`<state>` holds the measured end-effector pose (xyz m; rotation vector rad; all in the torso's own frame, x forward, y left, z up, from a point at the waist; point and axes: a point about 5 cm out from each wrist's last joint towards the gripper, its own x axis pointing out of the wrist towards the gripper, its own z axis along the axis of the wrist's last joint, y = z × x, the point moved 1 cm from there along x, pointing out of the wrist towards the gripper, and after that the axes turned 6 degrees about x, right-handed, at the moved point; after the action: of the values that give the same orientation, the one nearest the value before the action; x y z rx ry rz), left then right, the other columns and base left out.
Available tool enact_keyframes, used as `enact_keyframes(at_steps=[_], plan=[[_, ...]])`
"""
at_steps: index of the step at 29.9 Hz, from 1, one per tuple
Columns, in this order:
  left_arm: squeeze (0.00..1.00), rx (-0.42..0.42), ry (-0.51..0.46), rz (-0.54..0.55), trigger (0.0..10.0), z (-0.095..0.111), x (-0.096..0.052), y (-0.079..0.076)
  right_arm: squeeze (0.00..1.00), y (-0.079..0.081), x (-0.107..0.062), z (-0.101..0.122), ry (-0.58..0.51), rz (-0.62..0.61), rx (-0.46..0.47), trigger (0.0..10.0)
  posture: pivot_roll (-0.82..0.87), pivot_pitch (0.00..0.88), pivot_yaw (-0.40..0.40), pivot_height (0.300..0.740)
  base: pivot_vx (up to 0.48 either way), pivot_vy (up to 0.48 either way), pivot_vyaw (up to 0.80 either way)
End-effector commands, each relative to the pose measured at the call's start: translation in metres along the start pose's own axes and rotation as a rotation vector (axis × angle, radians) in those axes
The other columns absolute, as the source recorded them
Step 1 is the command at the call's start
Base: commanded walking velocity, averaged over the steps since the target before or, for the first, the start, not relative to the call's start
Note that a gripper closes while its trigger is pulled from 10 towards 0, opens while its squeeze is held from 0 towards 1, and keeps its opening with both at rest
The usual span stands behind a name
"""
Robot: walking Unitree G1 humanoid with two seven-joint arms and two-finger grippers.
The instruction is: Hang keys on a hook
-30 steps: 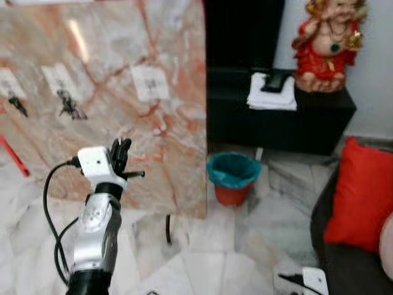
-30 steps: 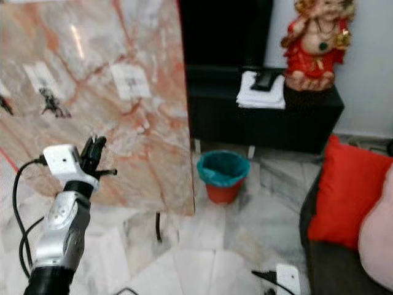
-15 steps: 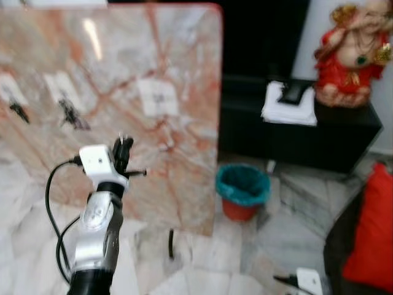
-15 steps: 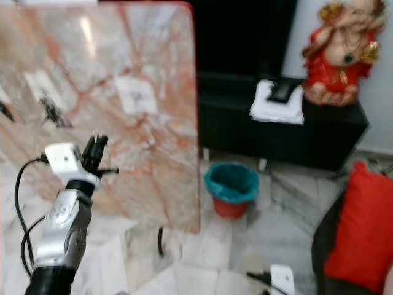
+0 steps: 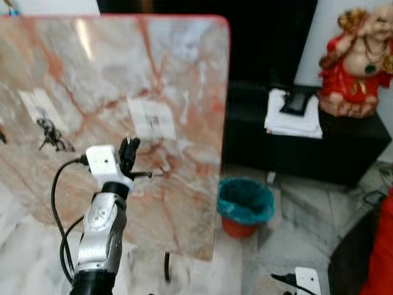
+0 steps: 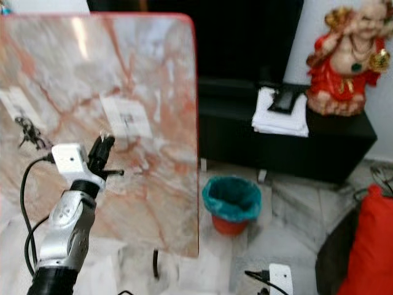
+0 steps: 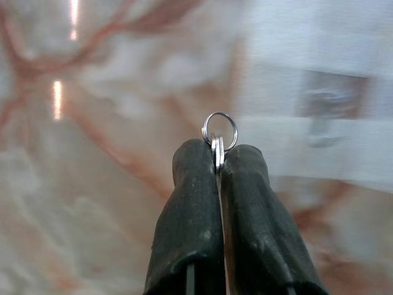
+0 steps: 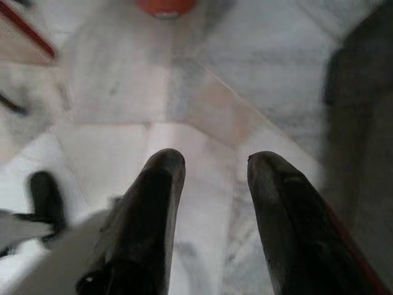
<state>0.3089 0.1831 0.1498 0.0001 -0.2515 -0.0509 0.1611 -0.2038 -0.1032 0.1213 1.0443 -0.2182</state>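
Compared with the frame one second ago, the whole scene has shifted rightward and downward as my head camera moved, so the upright pink-and-white marble slab now fills more of the upper left of the frame, while my left gripper keeps its raised pose at lower left centre. Its two black fingers are pressed together on a silver metal key ring, whose loop stands out just beyond the fingertips, in front of the slab face. On that slab, a white rectangular hook plate sits just above and beside the gripper, blurred; another white plate with a dark bunch of keys hanging on it lies at the left edge. My right gripper hangs low over the pale marble floor, its fingers spread apart and holding nothing. At centre right stand a red bin with a teal liner, a black low cabinet carrying folded white cloths, and a red-and-gold laughing figurine.
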Motion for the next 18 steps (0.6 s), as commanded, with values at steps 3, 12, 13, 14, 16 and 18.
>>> enact_keyframes(at_steps=[3,12,13,14,16,18], plan=[[0.00,0.023,-0.014,-0.036,10.0,0.004,-0.004,-0.006,0.00,0.002,0.000,-0.002,0.006,0.003,0.010,10.0,-0.15,0.000,0.022,0.740,0.000,0.000,0.00],[0.00,0.034,-0.015,-0.094,10.0,0.006,-0.011,-0.019,0.00,-0.008,-0.001,-0.005,0.006,-0.002,0.013,10.0,-0.14,0.000,0.019,0.740,0.000,0.000,0.00],[0.00,0.035,-0.015,-0.095,10.0,0.006,-0.011,-0.019,0.00,-0.009,-0.001,-0.005,0.006,-0.002,0.013,10.0,-0.14,0.000,0.019,0.740,0.000,0.000,0.00],[0.00,0.037,-0.016,-0.096,10.0,0.006,-0.010,-0.019,0.00,-0.009,-0.001,-0.005,0.006,-0.002,0.013,10.0,-0.15,0.000,0.019,0.740,0.000,0.000,0.00],[0.00,0.036,-0.019,-0.097,10.0,0.007,-0.010,-0.020,0.00,-0.010,-0.002,-0.005,0.006,-0.002,0.013,10.0,-0.15,0.000,0.020,0.740,0.000,0.000,0.00],[0.00,0.036,-0.021,-0.099,10.0,0.007,-0.010,-0.021,0.00,-0.011,-0.002,-0.005,0.006,-0.001,0.012,10.0,-0.15,0.000,0.019,0.740,0.000,0.000,0.00]])
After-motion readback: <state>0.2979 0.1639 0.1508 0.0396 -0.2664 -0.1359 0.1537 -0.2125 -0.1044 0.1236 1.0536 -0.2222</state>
